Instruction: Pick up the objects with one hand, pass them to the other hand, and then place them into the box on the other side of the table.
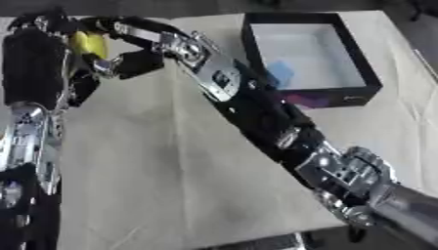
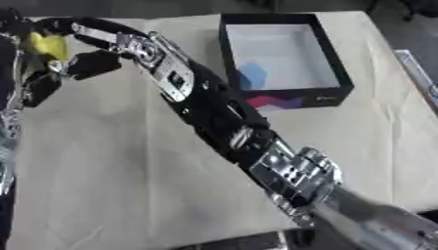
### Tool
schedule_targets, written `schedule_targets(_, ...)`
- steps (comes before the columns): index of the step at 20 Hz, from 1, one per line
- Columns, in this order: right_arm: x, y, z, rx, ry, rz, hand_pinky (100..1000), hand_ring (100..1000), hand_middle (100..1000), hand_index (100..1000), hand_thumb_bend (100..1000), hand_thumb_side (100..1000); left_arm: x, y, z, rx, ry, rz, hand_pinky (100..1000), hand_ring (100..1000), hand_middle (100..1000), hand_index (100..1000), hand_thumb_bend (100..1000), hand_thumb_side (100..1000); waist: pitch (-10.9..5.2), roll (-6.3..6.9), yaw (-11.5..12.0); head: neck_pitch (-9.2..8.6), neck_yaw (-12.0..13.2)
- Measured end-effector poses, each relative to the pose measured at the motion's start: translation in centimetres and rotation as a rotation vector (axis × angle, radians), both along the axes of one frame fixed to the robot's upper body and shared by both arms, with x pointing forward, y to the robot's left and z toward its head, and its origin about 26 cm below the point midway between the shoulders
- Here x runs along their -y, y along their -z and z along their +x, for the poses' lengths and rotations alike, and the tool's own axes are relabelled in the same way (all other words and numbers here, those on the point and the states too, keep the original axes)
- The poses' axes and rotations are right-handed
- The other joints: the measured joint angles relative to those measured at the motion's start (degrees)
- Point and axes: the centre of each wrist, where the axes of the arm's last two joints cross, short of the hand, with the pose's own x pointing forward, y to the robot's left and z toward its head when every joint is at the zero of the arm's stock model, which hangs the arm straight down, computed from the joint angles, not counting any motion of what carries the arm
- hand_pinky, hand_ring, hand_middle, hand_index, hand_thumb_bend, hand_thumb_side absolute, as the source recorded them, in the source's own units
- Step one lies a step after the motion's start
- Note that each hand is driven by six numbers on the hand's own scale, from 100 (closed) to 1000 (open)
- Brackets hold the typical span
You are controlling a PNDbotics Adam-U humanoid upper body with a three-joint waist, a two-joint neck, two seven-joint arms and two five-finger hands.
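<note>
Near the table's (image 1: 171, 185) far-left corner, the left hand (image 1: 81, 73), beside the open right hand (image 1: 128, 56), grips a small yellow rounded object (image 1: 88, 44); the black open box (image 1: 363, 68) sits far right.

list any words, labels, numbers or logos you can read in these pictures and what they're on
None can be read.
Box: its dark front wall carries a pink and purple patch with a small pale mark beside it, too blurred to read as text.
Blue patch inside the box: a plain colour, no lettering visible.
Yellow object between the two hands: no marking visible.
Robot arms: no legible label.
</note>
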Motion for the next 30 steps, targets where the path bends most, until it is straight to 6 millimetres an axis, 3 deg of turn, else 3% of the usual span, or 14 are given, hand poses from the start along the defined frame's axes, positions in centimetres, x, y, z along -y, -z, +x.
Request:
schedule_targets(5, -0.2, 0.2, 0.4, -0.019, 0.01, -0.015, 1000, 1000, 882, 1000, 100, 695, 0.1, 0.0, 0.0, 0.016, 0.011, 0.0, 561, 463, 411, 478, 219, 100, 0.12, -0.21, 0.26, 0.0, -0.14)
schedule_targets(8, -0.3, 0.3, 0.7, -0.034, 0.01, -0.019, 990, 1000, 835, 1000, 100, 676, 0.2, 0.0, -0.1, 0.024, 0.019, 0.002, 560, 462, 410, 478, 215, 100, 0.38, -0.32, 0.34, 0.0, -0.38)
schedule_targets(15, 0.2, 0.1, 1.1, -0.098, 0.015, 0.037, 904, 1000, 500, 1000, 100, 391, 0.8, 0.2, -0.2, 0.028, 0.04, 0.008, 560, 462, 412, 484, 216, 100, 0.76, -0.38, 0.44, -0.01, -0.64)
schedule_targets(18, 0.3, 0.1, 1.1, -0.141, 0.027, 0.069, 869, 1000, 399, 919, 100, 252, 0.9, 0.3, -0.2, 0.031, 0.048, 0.007, 561, 464, 415, 488, 214, 100, 0.77, -0.38, 0.47, -0.01, -0.8)
schedule_targets(23, 0.4, 0.2, 1.2, -0.209, 0.036, 0.101, 830, 1000, 265, 795, 100, 154, 1.2, 0.3, -0.3, 0.043, 0.06, 0.004, 561, 467, 422, 499, 219, 100, 0.77, -0.38, 0.47, -0.01, -0.95)
schedule_targets(27, 0.5, 0.4, 1.3, -0.271, 0.037, 0.096, 819, 1000, 213, 751, 100, 122, 1.3, 0.5, -0.4, 0.049, 0.067, 0.006, 571, 478, 440, 527, 312, 100, 0.77, -0.38, 0.49, -0.05, -0.94)
schedule_targets(29, 0.6, 0.5, 1.4, -0.306, 0.038, 0.087, 820, 1000, 207, 746, 100, 115, 1.6, 0.6, -0.4, 0.052, 0.074, 0.003, 594, 501, 465, 555, 390, 100, 0.77, -0.39, 0.55, -0.09, -0.92)
schedule_targets(30, 0.7, 0.5, 1.4, -0.32, 0.039, 0.084, 820, 998, 203, 743, 100, 110, 1.9, 0.6, -0.5, 0.054, 0.078, -0.001, 613, 525, 492, 588, 487, 100, 0.77, -0.39, 0.55, -0.1, -0.88)
